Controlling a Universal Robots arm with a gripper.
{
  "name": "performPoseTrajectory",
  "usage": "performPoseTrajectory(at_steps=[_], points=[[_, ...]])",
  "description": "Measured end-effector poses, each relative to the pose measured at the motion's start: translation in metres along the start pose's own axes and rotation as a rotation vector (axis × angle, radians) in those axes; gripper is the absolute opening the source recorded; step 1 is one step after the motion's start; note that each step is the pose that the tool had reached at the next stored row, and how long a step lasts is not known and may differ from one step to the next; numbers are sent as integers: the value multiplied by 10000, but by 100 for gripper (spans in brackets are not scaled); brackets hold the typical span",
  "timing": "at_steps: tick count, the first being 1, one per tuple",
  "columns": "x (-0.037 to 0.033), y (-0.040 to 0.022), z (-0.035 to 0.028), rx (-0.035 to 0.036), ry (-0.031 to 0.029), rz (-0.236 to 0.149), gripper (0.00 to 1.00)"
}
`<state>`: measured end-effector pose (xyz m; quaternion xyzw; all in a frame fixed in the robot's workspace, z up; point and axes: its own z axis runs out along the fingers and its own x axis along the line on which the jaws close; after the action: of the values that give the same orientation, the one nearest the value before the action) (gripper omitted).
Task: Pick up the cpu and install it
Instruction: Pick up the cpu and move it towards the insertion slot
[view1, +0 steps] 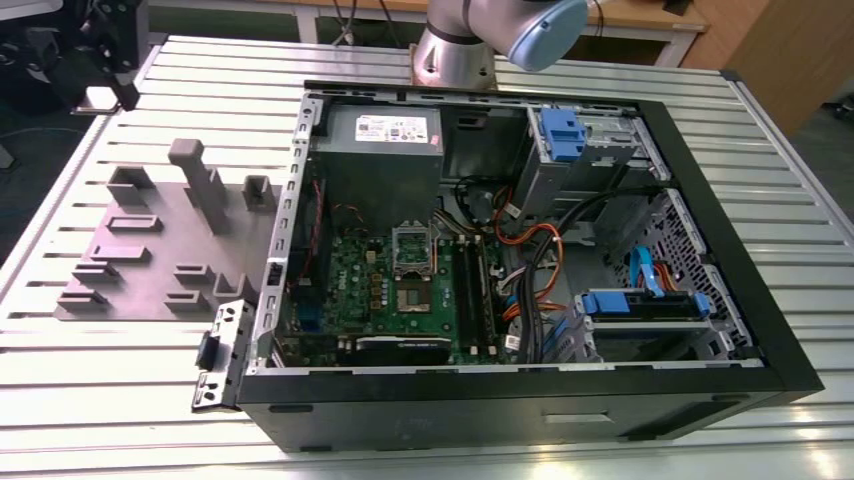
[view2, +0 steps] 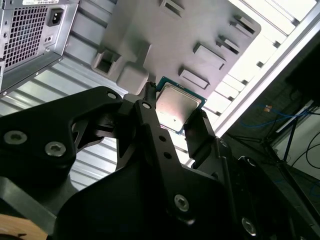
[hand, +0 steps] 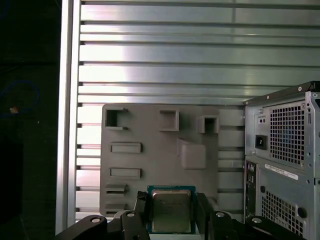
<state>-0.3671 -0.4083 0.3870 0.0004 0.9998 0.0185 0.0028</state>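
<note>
Cpu (hand: 171, 214), silver top, greenish rim: pinched by two opposite edges between the black fingers of the gripper (hand: 171, 202), seen against a grey slotted tray (hand: 150, 150). In the exterior view the tray lies on a ribbed aluminium table (view1: 120, 410), at nine o'clock of the open computer case (view1: 534, 250). Arm base (view1: 454, 55) stands at the case's twelve o'clock, with a wooden desk (view1: 641, 18) beyond.
</note>
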Motion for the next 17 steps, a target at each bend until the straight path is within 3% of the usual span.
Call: performPoseTrajectory(at_steps=[17], points=[[-109, 0, 0, 0, 1, 0, 47]])
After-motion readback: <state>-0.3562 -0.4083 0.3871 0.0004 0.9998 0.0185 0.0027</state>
